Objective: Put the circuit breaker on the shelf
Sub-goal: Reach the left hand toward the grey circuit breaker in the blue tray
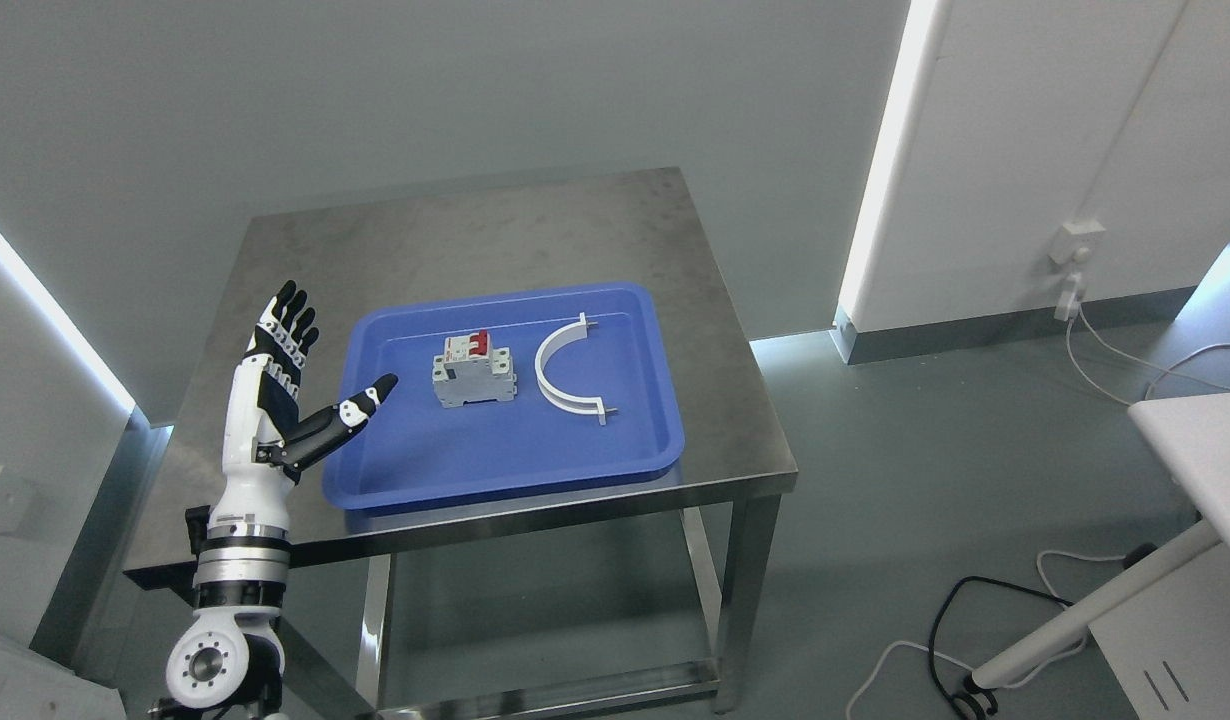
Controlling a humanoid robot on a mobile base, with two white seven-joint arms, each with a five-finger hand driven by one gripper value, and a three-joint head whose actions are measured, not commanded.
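Grey circuit breaker with red switches (474, 371) lies mid blue plastic tray (495, 465), ungrasped. Left hand (290, 385) just left of tray, fingers spread wide, thumb aimed breaker-ward, likely pre-grasp.

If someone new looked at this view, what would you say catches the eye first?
The blue tray stands out in the middle of the steel table, holding a grey circuit breaker with red switches and, to its right, a white curved bracket. At lower left, the robot's left hand is raised, fingers spread, thumb pointing toward the breaker.
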